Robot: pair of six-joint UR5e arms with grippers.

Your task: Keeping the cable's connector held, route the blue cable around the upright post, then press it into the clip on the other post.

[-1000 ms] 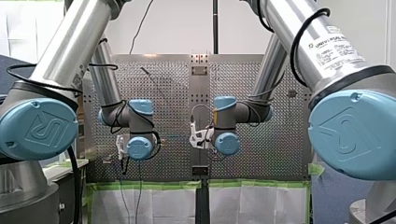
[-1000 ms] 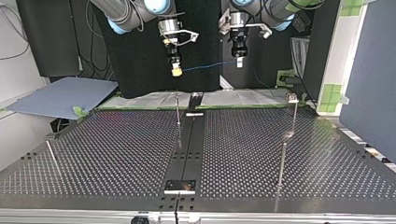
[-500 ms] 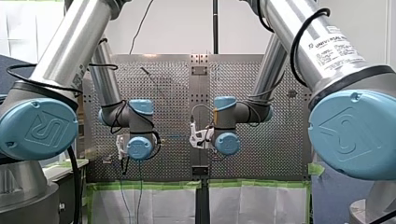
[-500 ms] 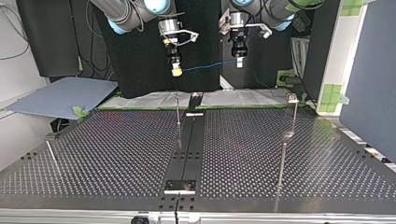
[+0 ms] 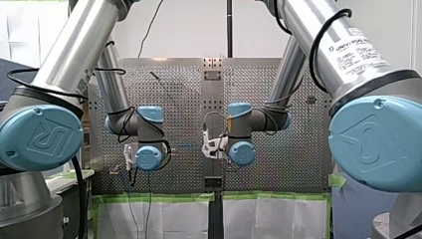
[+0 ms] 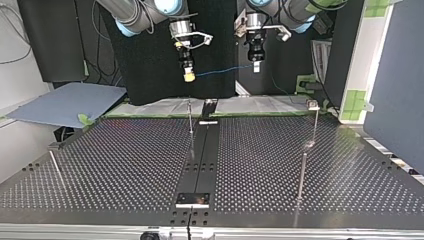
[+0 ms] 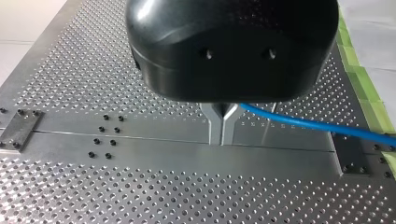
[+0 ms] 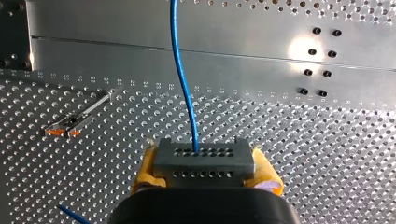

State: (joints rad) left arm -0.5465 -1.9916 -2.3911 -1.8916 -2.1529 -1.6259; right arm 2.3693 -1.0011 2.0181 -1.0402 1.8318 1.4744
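Hanging high above the perforated desk [image 6: 125,160], both arms carry the blue cable [image 6: 222,71] stretched between them, clear of every post. In the top view my right arm comes in at the left and my left arm at the right, and the cable runs almost level from one to the other, rising slightly toward my left arm.

My right arm's jaws pinch the grey connector [image 8: 204,163]. The yellow pads [image 8: 267,173] press on its two ends, and the cable leaves the middle of its row of holes and runs straight ahead over the desk's plain centre strip [image 8: 116,51].

My left arm's jaws are pressed together. The metal fingers [image 7: 215,126] meet with only a thin seam between them, and the cable comes out from between them close under the black body and trails away to one side. They grip the cable itself, well along from the connector.

Below the arms, an upright post [image 6: 190,122] stands beside the centre strip, nearly under the connector. At the top view's right a farther post [image 6: 315,122] has a small fitting at its top, and a nearer post [image 6: 301,172] stands in front of it. Whether that fitting is the clip I cannot tell. A thin rod [image 6: 56,167] leans at the view's left.

In the right wrist view a small metal piece with orange tips [image 8: 74,122] shows beside the jaws, apart from the cable.
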